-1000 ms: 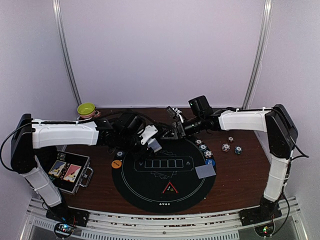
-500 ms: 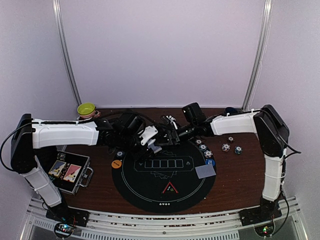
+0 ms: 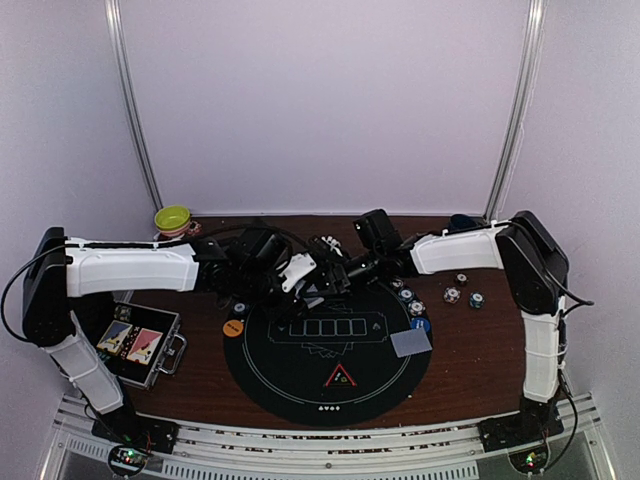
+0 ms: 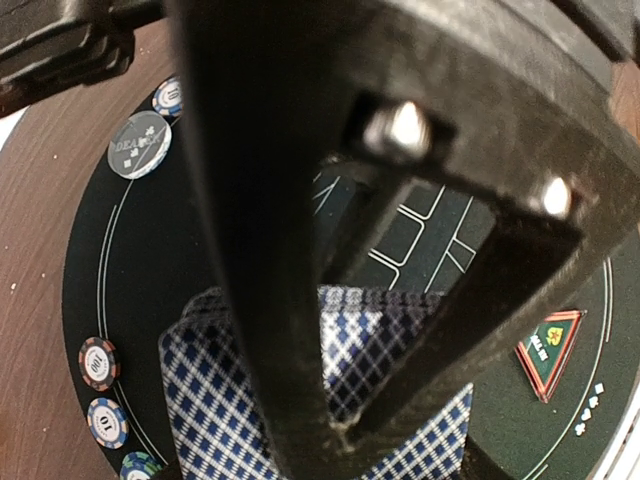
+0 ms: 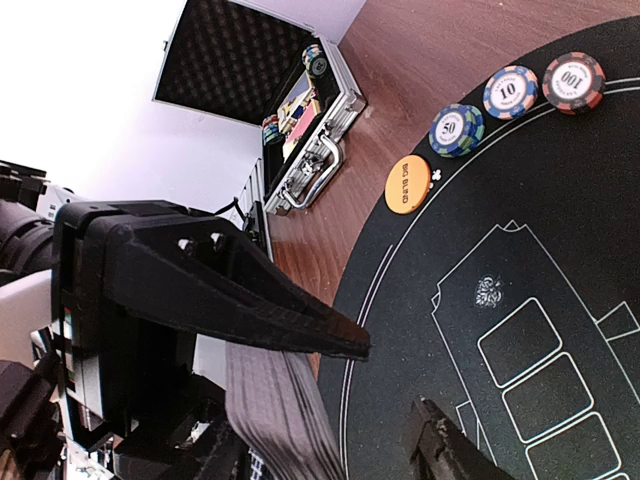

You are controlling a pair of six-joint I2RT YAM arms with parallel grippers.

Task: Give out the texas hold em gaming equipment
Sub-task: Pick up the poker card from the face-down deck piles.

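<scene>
While tight around the cards (image 4: 220,390), left hand (image 3: 306,282); right hand (image 3: 338,270) half-spread, just beside.

Round black felt mat (image 3: 290,375): one
Round edge-striped poker chips (image 5: 510,92), mat's left edge: three
Chips at its right edge (image 3: 406,295): three
Chips off the mat (image 3: 452,295), on the brown wooden table (image 3: 495,350): three
Flat orange disc button (image 5: 411,184): one
Blue disc button (image 3: 420,324): one
Red triangle marker (image 3: 340,377): one
Grey-blue-backed playing cards (image 3: 411,343): two lots — one stack on the mat, one bundle above it — cards uncounted
Open silver metal case (image 3: 140,345): one
Yellow-green bowl (image 3: 172,217): one
</scene>
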